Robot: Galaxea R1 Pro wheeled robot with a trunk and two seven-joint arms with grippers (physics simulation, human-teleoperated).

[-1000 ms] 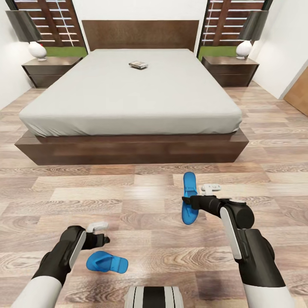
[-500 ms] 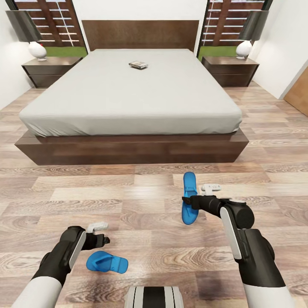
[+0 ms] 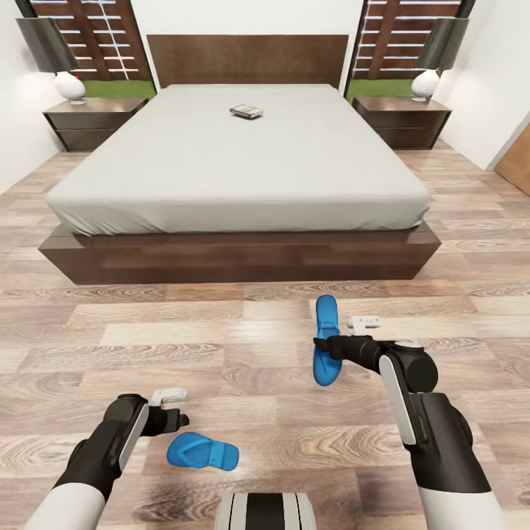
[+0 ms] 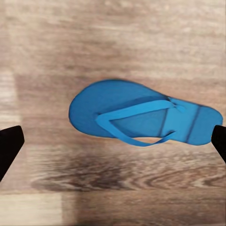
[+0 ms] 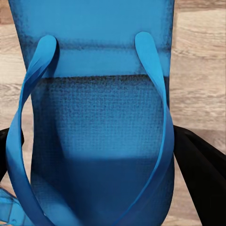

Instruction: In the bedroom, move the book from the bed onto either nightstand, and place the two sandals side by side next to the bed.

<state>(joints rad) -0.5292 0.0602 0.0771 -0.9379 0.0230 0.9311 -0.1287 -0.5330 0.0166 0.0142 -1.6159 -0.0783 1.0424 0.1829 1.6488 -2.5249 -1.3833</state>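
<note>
Blue sandal [image 3: 324,342] clamped in right gripper [image 3: 322,345]; left gripper [image 3: 177,422] released above floor sandal [image 3: 202,450]; book [image 3: 246,112] lettering unreadable.

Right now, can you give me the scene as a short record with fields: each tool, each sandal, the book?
right tool: shut on the held sandal, above the floor
left tool: open, beside and above the loose sandal
loose sandal: flat on floor, straps up
book: on the bed, near the headboard
nightstands: one each side, each with a lamp
</note>
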